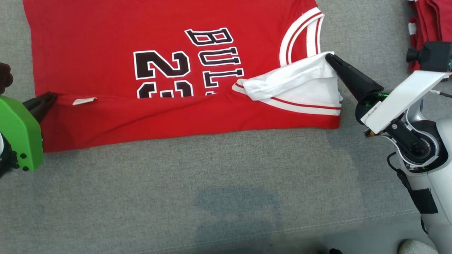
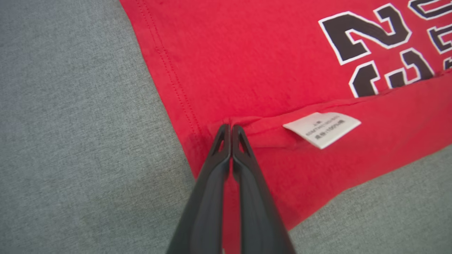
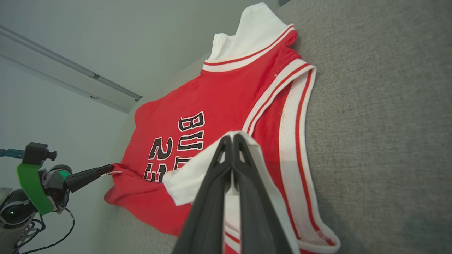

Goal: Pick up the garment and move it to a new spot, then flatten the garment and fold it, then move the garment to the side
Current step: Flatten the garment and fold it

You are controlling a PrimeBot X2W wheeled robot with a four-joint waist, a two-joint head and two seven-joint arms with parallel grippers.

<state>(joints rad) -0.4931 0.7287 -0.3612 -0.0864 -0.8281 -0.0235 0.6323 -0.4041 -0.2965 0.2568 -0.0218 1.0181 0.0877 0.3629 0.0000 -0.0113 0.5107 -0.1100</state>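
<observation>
Garment [image 1: 106, 53] folded; left claw [image 2: 230, 127], right claw [image 3: 232, 137] pinching.

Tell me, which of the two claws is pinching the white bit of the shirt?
The right gripper, on the white-plated arm, grips white fabric of the jersey. The left gripper, with the green casing, pinches red cloth beside the care label.

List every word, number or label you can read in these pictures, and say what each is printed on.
"BUL": black, white-edged letters on the red jersey; the rest of the word is hidden under the fold.
"2": large numeral on the same jersey; the next digit is half covered by the fold, probably a 3.
White care label on the folded-over edge: the print is too small and blurred to read.
</observation>
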